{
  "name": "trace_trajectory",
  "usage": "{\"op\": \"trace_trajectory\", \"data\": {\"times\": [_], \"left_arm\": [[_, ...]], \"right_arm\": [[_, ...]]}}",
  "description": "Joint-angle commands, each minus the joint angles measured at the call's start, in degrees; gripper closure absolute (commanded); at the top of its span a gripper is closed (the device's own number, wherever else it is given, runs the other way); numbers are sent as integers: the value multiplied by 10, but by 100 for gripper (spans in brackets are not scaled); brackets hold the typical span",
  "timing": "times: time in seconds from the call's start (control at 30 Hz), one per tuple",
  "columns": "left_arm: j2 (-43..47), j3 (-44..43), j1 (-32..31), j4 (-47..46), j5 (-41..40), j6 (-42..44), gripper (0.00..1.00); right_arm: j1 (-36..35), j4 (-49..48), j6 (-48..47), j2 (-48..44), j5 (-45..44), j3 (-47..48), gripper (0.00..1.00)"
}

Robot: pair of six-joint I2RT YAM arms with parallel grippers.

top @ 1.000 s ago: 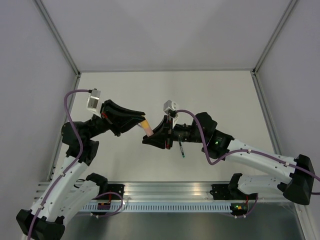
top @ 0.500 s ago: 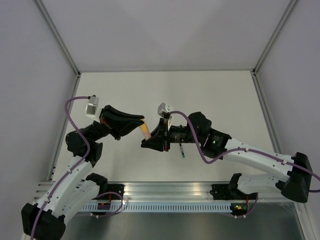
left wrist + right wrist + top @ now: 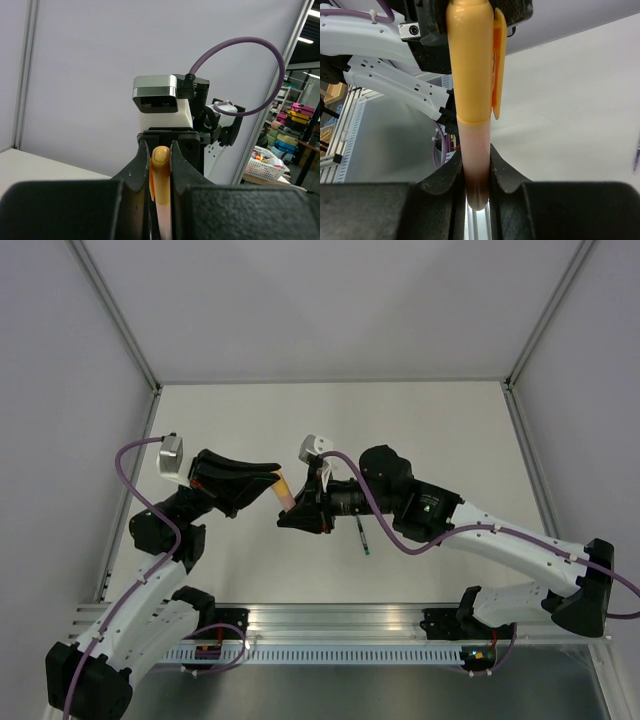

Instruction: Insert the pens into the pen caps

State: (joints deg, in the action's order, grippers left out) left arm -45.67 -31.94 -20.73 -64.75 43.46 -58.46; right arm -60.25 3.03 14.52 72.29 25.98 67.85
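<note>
Desk point(image 3: 420, 430): pale and matte, set between grey walls, with a metal rail point(image 3: 330, 620) along its near edge.
Left gripper point(image 3: 276, 480): raised above the desk, left of its middle and pointing right. Its jaws are clamped tight on the orange-yellow cap point(image 3: 470, 60), with a black finger pressed against each side.
Right gripper point(image 3: 284, 519): faces the left one from just nearer the near edge. Its jaws are narrowed onto the lower end of the pale orange pen point(image 3: 474, 160) and grip it.
Pen and cap: the pen's upper end sits inside the cap, whose rim rings the barrel. The clip runs down the right side in the right wrist view. Both are held off the desk between the two grippers.
Dark pen point(image 3: 362, 537): lies flat on the desk near its middle, toward the near edge and just beside the right arm. It is apart from both grippers, with its green tip pointing at the near edge.
</note>
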Motion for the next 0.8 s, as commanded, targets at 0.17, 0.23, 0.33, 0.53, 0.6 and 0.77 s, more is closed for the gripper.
{"op": "trace_trajectory", "data": {"times": [0.17, 0.23, 0.33, 0.53, 0.6, 0.77], "left_arm": [[-18, 55, -12, -7, 138, -41, 98], [-21, 58, -12, -15, 136, -53, 98], [-33, 61, -12, -20, 138, -66, 98], [-28, 77, -12, -26, 134, -69, 98], [-28, 78, -12, -26, 135, -70, 98], [-28, 77, -12, -30, 130, -78, 98]], "right_arm": [[21, -130, -35, 7, -81, 132, 100], [25, -130, -40, 7, -80, 140, 100], [29, -118, -49, 10, -86, 159, 100], [43, -94, -65, 1, -95, 175, 100], [47, -97, -64, -2, -94, 173, 100], [51, -104, -57, -8, -90, 168, 100]]}}
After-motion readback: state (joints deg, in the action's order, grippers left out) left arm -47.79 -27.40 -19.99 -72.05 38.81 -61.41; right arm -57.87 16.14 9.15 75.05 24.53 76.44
